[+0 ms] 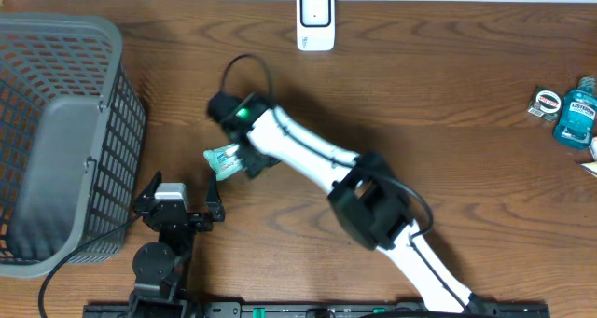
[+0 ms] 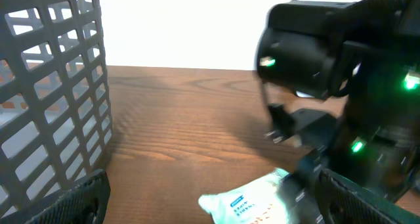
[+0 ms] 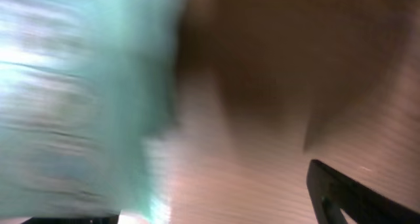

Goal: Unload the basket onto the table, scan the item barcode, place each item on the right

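So the brown wooden table (image 1: 448, 94) takes up the whole shot. Next biggest is the grey plastic mesh basket (image 1: 56, 131), sitting just off the left side of the left claw (image 1: 183, 199), close enough that its wall fills that side of the left wrist view.

The left claw itself is held well above the table with its fingers spread wide and nothing between them. The right claw (image 1: 244, 159) is just ahead of it, at the end of the white and black arm (image 1: 308, 155) that reaches in diagonally. It's right at the teal and white soft packet (image 1: 222, 159). The right wrist view is a blurry mess, but the fingers look spread, with bare table between the packet and one finger (image 3: 354, 198). Can't tell if the other side is touching it.

The packet lies flat on the table, just ahead of the left claw.

The small white box-shaped scanner (image 1: 315, 20) sits well beyond the right claw, at the far edge. A blue mouthwash bottle (image 1: 576, 113) is way off to the right claw's right, with a small round packet (image 1: 546, 102) beside it.
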`<state>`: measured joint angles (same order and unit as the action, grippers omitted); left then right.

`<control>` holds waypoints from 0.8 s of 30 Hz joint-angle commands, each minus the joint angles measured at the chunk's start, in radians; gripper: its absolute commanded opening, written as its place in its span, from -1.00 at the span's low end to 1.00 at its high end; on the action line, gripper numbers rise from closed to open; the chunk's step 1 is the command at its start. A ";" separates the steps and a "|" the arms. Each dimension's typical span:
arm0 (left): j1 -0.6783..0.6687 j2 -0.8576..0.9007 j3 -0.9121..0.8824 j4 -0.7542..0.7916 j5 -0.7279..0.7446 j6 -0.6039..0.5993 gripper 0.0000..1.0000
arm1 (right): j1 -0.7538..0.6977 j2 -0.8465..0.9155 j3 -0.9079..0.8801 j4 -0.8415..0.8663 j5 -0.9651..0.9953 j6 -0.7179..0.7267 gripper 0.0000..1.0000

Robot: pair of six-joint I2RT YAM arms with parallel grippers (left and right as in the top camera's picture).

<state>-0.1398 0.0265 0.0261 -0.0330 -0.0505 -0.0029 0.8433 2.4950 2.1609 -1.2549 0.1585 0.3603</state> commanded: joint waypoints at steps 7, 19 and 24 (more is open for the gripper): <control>0.004 -0.002 -0.022 -0.034 -0.009 0.003 0.95 | -0.137 -0.016 -0.028 -0.060 -0.111 -0.016 0.66; 0.004 -0.002 -0.022 -0.034 -0.009 0.003 0.96 | -0.148 -0.194 -0.027 -0.047 -0.509 0.415 0.59; 0.004 -0.002 -0.022 -0.034 -0.009 0.003 0.95 | -0.134 -0.180 -0.029 0.088 -0.491 0.523 0.99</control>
<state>-0.1398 0.0265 0.0261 -0.0330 -0.0505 -0.0029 0.6971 2.3093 2.1326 -1.2301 -0.3088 0.7483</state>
